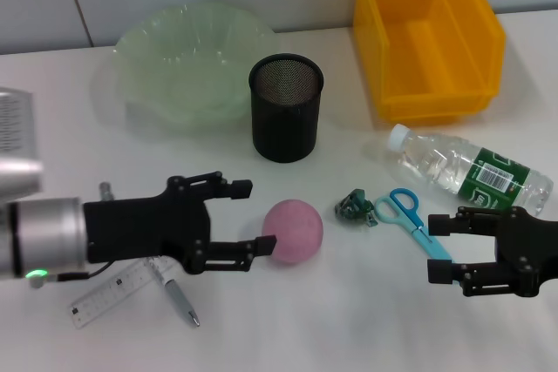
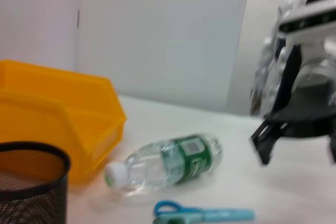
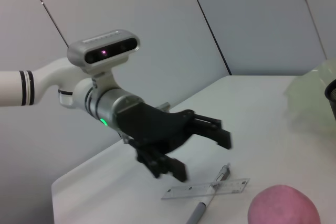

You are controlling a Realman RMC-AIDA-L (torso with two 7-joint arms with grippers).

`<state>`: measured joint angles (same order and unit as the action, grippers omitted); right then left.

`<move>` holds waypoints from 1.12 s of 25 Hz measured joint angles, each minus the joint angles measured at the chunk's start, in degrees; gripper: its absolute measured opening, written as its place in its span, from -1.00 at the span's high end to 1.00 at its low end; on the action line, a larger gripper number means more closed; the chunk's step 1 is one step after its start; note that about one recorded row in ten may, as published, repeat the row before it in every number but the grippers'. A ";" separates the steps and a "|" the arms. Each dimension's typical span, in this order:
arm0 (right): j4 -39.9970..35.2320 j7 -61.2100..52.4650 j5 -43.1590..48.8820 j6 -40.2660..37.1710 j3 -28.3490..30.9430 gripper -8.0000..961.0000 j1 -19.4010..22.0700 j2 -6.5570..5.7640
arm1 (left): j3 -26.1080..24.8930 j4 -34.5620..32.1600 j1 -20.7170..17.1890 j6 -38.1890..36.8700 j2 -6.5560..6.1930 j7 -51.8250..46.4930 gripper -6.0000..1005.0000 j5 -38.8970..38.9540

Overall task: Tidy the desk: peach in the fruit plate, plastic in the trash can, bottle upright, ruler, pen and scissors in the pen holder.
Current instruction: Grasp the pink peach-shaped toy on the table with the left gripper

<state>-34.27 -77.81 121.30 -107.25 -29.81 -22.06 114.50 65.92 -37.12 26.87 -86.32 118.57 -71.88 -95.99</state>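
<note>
A pink peach lies on the white desk, and my left gripper stands open just to its left, the fingertips almost at it. The right wrist view shows that left gripper open, beyond the peach. A ruler and a pen lie under the left arm. Blue scissors and a crumpled green piece of plastic lie right of the peach. My right gripper is open beside the scissors' blades. The bottle lies on its side behind it.
The black mesh pen holder stands mid-desk, the pale green fruit plate behind it to the left. A yellow bin stands at the back right. In the left wrist view the bottle lies beside that bin.
</note>
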 joint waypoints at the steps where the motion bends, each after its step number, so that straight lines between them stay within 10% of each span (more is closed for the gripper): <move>1: 0.00 -0.02 0.00 0.04 0.02 -0.68 0.03 -0.01 | 2.27 -0.07 1.17 3.67 0.18 1.04 -0.60 -0.18; 13: 0.00 -0.81 0.02 0.21 0.31 -0.68 0.15 -0.40 | 22.05 -4.55 3.42 23.26 0.52 1.30 -0.58 1.03; 28: 0.00 -0.85 0.08 0.20 0.34 -0.68 -0.12 -0.43 | 26.18 -3.99 5.24 26.30 0.60 -0.89 -0.54 1.35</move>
<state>-34.28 -78.66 121.38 -107.05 -29.47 -22.17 114.07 92.10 -41.11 32.11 -60.02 119.17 -72.77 -94.64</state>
